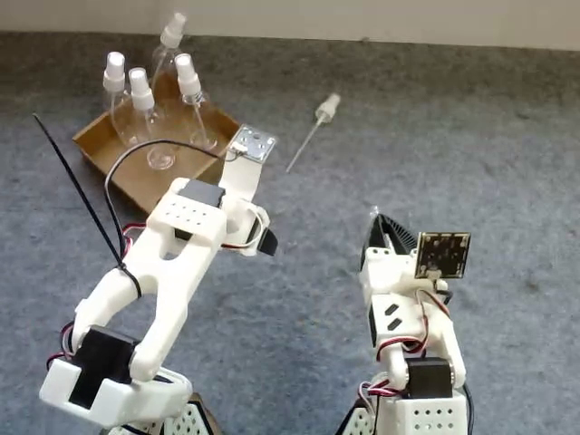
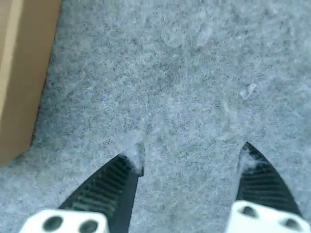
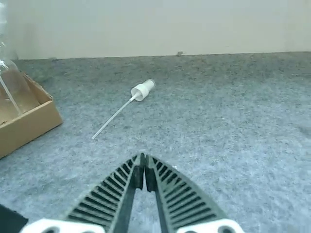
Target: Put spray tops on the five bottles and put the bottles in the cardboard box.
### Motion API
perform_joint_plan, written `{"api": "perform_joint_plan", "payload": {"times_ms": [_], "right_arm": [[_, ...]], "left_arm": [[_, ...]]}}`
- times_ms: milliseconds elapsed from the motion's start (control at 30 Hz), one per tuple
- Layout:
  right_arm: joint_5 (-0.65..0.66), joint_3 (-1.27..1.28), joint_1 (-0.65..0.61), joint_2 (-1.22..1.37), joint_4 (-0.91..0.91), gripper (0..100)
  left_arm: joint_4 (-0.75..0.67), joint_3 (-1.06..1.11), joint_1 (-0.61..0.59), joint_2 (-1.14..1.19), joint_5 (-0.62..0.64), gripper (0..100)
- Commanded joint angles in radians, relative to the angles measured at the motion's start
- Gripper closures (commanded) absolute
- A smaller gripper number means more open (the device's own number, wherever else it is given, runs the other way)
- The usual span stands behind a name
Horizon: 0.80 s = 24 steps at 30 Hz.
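- Your left gripper point(image 2: 192, 155) hangs over the gray carpeted tabletop point(image 2: 184, 73). Its two black ribbed fingers are spread wide apart with nothing between them.
- The left wrist view shows the brown wall of the cardboard box point(image 2: 19, 73) just beside that gripper.
- Your right gripper point(image 3: 144, 159) is low over the carpet nearer the arm bases, with its fingers pressed together and holding nothing. In the high view it point(image 1: 385, 228) points toward the far side of the table.
- The cardboard box point(image 1: 100, 149) is a shallow tray at the far left of the table.
- Four clear plastic bottles point(image 1: 136, 118) stand upright and close together in the box, each with a white spray top point(image 1: 114, 65).
- One loose spray top point(image 1: 326, 107) lies on its side on the carpet, well apart from the box and beyond your right gripper.
- Its thin dip tube point(image 3: 112, 119) trails from the white head point(image 3: 142, 90) toward the arms.
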Motion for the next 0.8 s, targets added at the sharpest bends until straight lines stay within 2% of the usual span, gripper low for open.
{"api": "perform_joint_plan", "payload": {"times_ms": [0, 200, 433, 500, 633, 767], "right_arm": [[0.071, -0.151, 0.058, 0.15, 0.008, 99.2], [0.109, -0.363, 0.15, 0.573, 0.005, 99.3], [0.11, -0.605, 0.156, 1.087, 0.005, 99.3], [0.155, -0.661, 0.171, 1.222, 0.007, 99.3], [0.267, -0.742, 0.229, 1.423, 0.01, 99.4], [0.29, -0.773, 0.283, 1.518, 0.012, 99.4]], "left_arm": [[-0.015, -0.008, -0.005, -0.016, -0.002, 73], [-0.02, -0.008, -0.008, -0.008, -0.002, 73], [-0.02, -0.007, -0.01, -0.008, -0.002, 73], [-0.02, -0.007, -0.01, -0.008, -0.002, 73], [-0.02, -0.007, -0.01, -0.008, -0.002, 73], [-0.021, -0.007, -0.01, -0.008, -0.002, 73]]}}
